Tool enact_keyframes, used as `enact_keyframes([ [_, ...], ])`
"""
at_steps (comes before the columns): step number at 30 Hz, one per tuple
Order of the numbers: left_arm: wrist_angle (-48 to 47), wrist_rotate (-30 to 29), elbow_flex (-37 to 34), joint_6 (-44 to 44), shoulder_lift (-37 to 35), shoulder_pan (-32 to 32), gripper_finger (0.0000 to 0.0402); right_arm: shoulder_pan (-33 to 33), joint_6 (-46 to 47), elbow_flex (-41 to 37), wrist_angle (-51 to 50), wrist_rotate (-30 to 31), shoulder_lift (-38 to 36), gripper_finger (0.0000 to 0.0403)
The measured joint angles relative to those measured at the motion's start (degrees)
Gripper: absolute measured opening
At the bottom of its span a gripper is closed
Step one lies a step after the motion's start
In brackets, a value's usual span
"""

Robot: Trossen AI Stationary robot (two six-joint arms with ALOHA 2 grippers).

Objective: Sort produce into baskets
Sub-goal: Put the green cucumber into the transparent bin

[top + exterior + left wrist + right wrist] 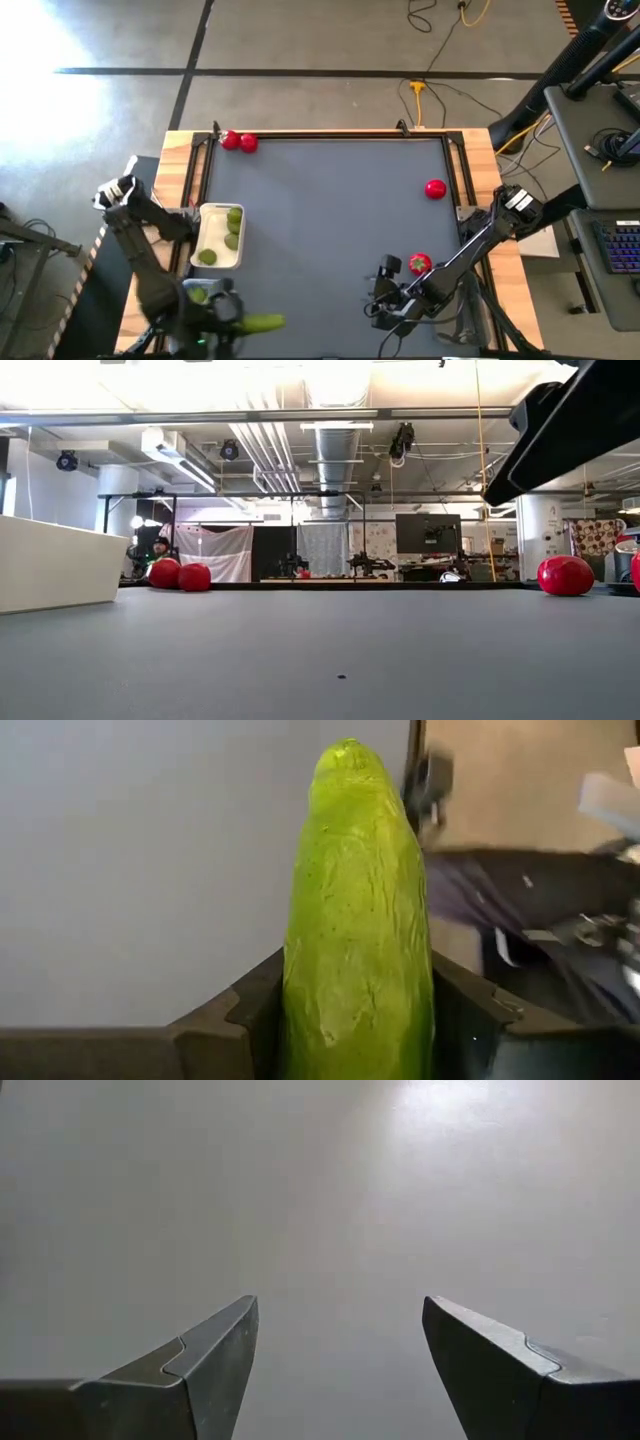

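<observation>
My left gripper (232, 318) is at the table's near left edge, shut on a long green cucumber (262, 322), which fills the left wrist view (355, 920). My right gripper (382, 300) is open and empty (340, 1365) over bare table at the near right, next to a red piece (419, 263). Two red pieces (238, 142) lie at the far left corner and one (435, 188) at the right. The white tray (204, 232) at the left holds several lime-like pieces (233, 228). A clear tub is partly in view beside my left arm. My left gripper pinches the cucumber's sides (300, 1020) between its two fingers (245, 1020). The cucumber lies along the fingers and sticks far out past their tips. The fingers slope steeply down and lean toward the table's right edge. The cucumber is clear of the table.
The dark mat's middle (330, 220) is open room. A raised wooden rim (470, 170) runs along the table's sides. A small green piece (197, 293) shows beside the left arm. In the low view the tray's wall (50, 560) stands at the left and the right arm (570, 420) hangs above.
</observation>
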Motion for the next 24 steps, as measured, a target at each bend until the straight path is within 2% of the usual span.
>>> enact_keyframes([
  [6, -9.8, 11.1, 0.0, -26.0, -1.6, -7.1, 0.0165, 0.0, 0.0, 0.0, 0.0, 0.1, 0.0, 0.0278],
  [9, -12.4, 13.7, 0.6, -34.5, -1.5, -8.7, 0.0165, 0.0, -0.1, 0.0, 0.0, 0.1, 0.0, 0.0276],
  [13, -13.8, 13.2, 1.2, -35.8, -1.5, -9.2, 0.0166, -0.2, -0.6, 0.0, 0.0, 0.2, 0.0, 0.0271],
  [19, -25.8, 20.1, 0.8, -46.2, -1.5, -9.4, 0.0166, -0.3, 0.7, -0.1, 0.0, 0.6, 0.0, 0.0272],
  [24, -28.0, 18.5, 0.8, -47.5, -1.5, -9.4, 0.0166, -0.3, 0.9, -0.3, 0.0, 0.6, 0.0, 0.0269],
])
